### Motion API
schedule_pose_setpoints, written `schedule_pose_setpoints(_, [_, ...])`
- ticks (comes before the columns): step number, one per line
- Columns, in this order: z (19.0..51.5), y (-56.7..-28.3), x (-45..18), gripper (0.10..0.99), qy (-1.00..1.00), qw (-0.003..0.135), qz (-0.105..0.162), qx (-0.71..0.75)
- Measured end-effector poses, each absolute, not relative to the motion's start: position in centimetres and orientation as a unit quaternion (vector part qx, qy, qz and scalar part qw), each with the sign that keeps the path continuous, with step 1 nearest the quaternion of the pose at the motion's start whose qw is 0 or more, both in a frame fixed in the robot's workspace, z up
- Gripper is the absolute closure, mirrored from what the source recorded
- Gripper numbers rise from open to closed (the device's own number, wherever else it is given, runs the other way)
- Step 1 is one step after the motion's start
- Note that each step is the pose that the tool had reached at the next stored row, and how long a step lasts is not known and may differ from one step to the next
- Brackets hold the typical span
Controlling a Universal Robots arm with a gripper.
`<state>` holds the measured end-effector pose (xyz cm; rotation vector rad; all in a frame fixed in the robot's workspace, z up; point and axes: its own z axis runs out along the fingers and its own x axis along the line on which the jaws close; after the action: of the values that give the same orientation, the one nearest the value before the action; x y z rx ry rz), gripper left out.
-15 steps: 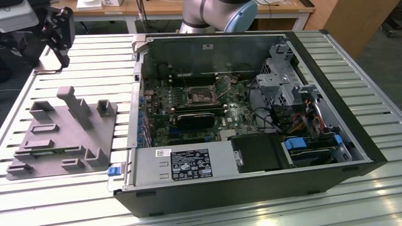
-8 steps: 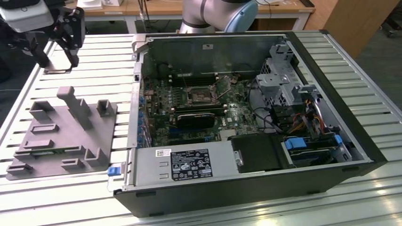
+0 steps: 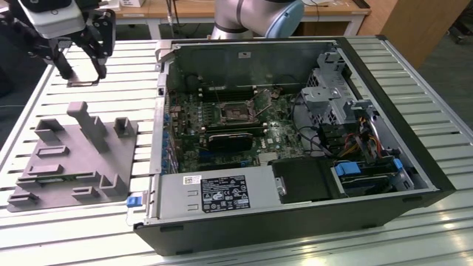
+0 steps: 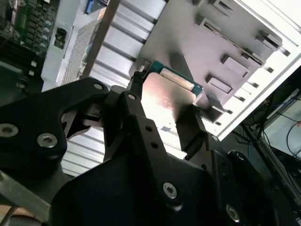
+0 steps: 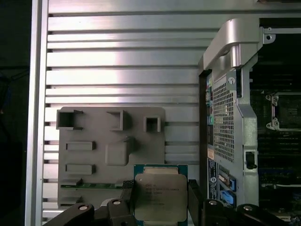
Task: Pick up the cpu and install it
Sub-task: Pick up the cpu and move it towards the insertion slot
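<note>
While the jaws are clenched on two opposite edges of the cpu [image 5: 160,200], the chip hangs flat with its metal top up, raised off the worktop [image 5: 117,70]. In the first wrist view it shows against the corner of the fixture [image 5: 94,155] on the side nearest the case [image 5: 230,117]. In the exterior view the jaws hang past the fixture's far end, and the socket [image 3: 238,114] lies well apart from the fixture, inside the case.
</note>
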<state>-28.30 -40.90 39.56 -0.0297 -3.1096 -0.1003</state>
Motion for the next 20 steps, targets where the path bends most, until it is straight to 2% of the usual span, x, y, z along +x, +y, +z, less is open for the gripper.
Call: schedule_pose_setpoints(20, [38.8,-39.6,-19.8,0.549,-0.999,0.015,-0.032,-0.01])
